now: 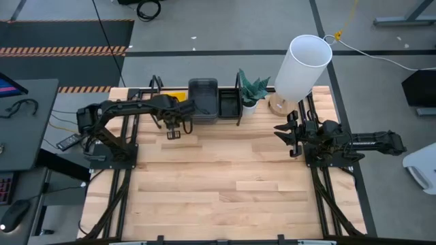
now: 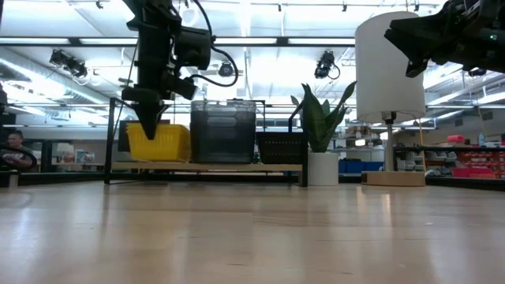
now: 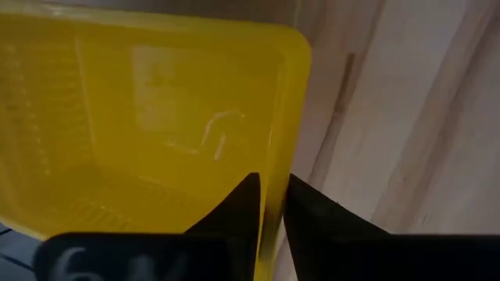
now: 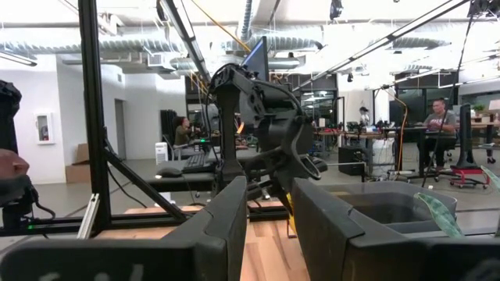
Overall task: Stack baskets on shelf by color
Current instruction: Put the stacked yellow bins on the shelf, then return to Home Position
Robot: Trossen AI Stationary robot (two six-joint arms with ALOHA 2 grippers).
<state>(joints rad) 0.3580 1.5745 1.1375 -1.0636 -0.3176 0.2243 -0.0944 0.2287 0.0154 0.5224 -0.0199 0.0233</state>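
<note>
Straddling the rim of the yellow basket, the left gripper has its jaws one on each side of the wall, slightly parted, at the left end of the shelf along the desk's far edge. Lifting off crookedly could drag that basket askew or tip it off the plank. Grey baskets sit just beside it, black baskets further along, so a sideways swing could knock them. A potted plant and white cylinder stand beyond. Near the right edge hangs the right gripper, jaws spread and empty.
</note>
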